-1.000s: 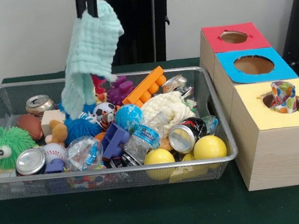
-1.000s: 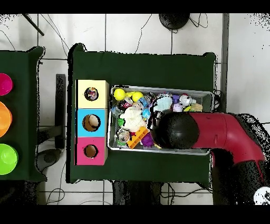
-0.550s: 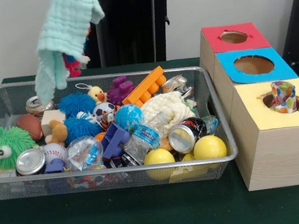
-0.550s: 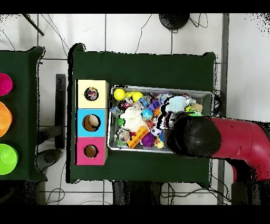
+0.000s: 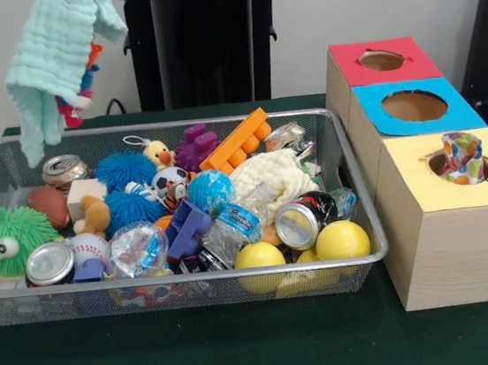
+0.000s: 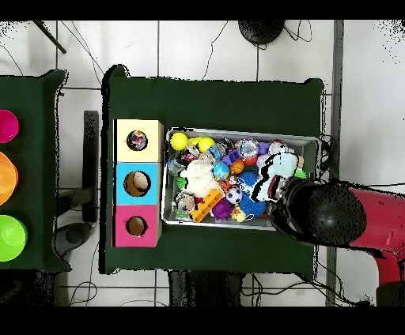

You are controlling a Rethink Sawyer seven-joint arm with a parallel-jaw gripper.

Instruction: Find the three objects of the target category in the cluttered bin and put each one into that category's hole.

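Observation:
A mint-green knitted cloth [image 5: 59, 54] hangs in the air above the left end of the wire bin [image 5: 238, 275]. A small red and orange toy [image 5: 80, 78] dangles tangled in it. The cloth runs up past the picture's top edge, where the gripper holding it is cut off. From overhead the red arm [image 6: 332, 215] covers the gripper, and the cloth [image 6: 267, 180] shows beside it over the bin's right end. Right of the bin stand the red-topped box [image 5: 382, 60], the blue-topped box [image 5: 414, 105] and the yellow-topped box [image 5: 457, 176]. A patterned cloth [image 5: 462, 156] sticks out of the yellow one's hole.
The bin holds a white fluffy cloth [image 5: 270, 179], cans [image 5: 51, 262], two yellow balls [image 5: 342, 240], a water bottle [image 5: 232, 228], an orange brick [image 5: 237, 143], a green fuzzy toy [image 5: 9, 238] and blue spiky balls. Coloured bowls [image 6: 6, 126] sit on a side table.
The arm has carried the cloth higher and from over the bin's middle toward its left end in the front view. A small toy has come up caught in it.

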